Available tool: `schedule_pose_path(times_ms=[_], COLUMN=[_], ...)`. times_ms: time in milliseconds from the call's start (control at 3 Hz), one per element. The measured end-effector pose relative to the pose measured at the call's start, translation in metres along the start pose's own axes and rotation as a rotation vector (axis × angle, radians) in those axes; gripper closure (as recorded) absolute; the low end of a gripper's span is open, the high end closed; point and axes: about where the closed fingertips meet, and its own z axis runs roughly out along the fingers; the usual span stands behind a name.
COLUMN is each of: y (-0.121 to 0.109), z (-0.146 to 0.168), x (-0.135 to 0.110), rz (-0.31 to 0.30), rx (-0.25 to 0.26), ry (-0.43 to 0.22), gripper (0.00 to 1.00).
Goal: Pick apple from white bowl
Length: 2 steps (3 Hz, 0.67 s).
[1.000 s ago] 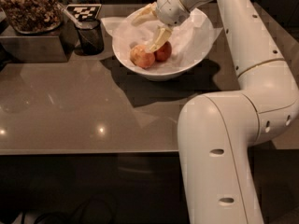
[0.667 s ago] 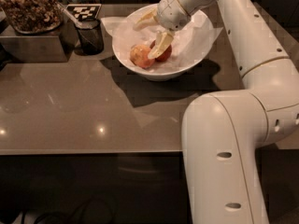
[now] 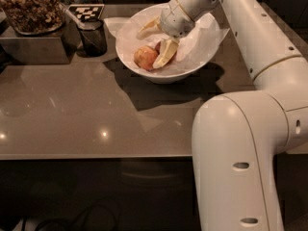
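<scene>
The white bowl (image 3: pixel 192 66) stands at the back of the table, lined with crumpled white paper. The pale yellow-orange apple (image 3: pixel 144 57) lies in its left half. A deep-red apple (image 3: pixel 158 46) shows only as a sliver behind it. My gripper (image 3: pixel 148 50) reaches down into the bowl from the right and is open. One finger (image 3: pixel 147 30) points left above the apple. The other finger (image 3: pixel 164 54) lies against the apple's right side, covering most of the red apple.
A small dark cup (image 3: pixel 92 35) stands just left of the bowl. A container of brown nuts (image 3: pixel 30 6) sits on a dark box at the far left. A checkered marker (image 3: pixel 85 11) lies behind the cup. My arm's white body (image 3: pixel 240 153) fills the right foreground.
The gripper has moved lower and a little left into the bowl, closer around the pale apple. The bowl and apples have not moved.
</scene>
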Motion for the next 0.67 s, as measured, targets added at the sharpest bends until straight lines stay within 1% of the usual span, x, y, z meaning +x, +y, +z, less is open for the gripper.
schedule_pose_path(times_ms=[667], y=[-0.0032], z=[0.0128], x=[0.0012], rz=[-0.033], rx=[-0.035], ry=[0.035], gripper=[0.33])
